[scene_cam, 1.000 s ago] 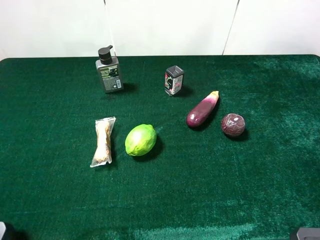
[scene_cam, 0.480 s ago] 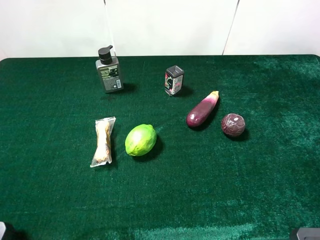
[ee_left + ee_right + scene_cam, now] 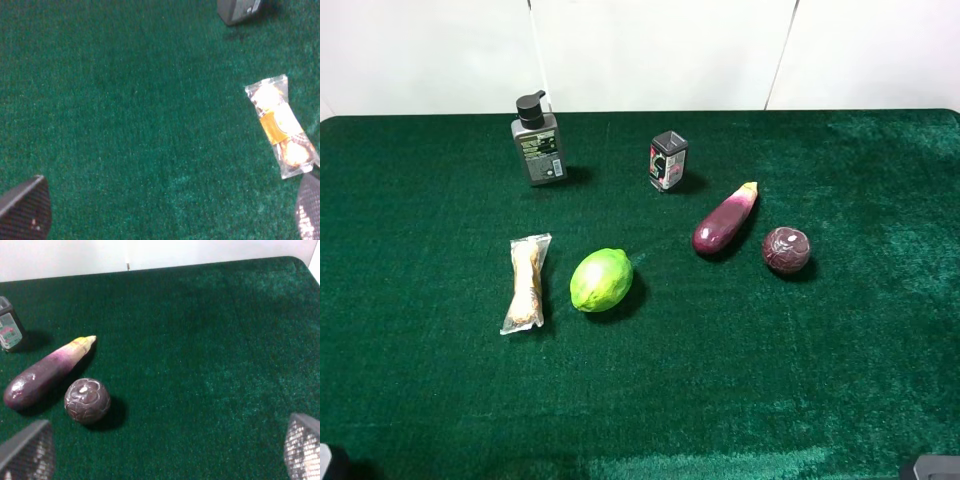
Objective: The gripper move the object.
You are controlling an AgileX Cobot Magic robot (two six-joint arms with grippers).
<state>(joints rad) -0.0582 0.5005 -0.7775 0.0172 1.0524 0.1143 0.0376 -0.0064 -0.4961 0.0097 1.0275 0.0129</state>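
We find the bottle [image 3: 538, 142] standing upright at the far left of the tabletop [image 3: 740, 390], whose cover is a deep green pile like short velvet. The bottle is a slim, flat grey rectangle with a black pump cap and a dark label with pale print, and nothing touches it.

The left hand [image 3: 167, 210] hangs over bare pile, spread wide and holding nothing. Its fingers [image 3: 25, 207] are dark, rounded pads with a fine woven grain, and they sit well apart from the bottle. The right hand [image 3: 165, 447] is spread just as wide and is also empty, its fingers [image 3: 27, 450] showing the same mesh-like weave.

To the right of the bottle, well apart from it, stands a small boxy black can [image 3: 667, 160] with a red and white label. Further right lies a glossy purple eggplant [image 3: 724, 220] that tapers to a pale tip. Near it, but not touching, sits a round dark purple ball [image 3: 786, 249] with a wrinkled, embossed skin. Nearer to us, a smooth, plump green fruit [image 3: 601, 280] lies just beside a crinkly clear packet [image 3: 525, 283] holding something long and tan.
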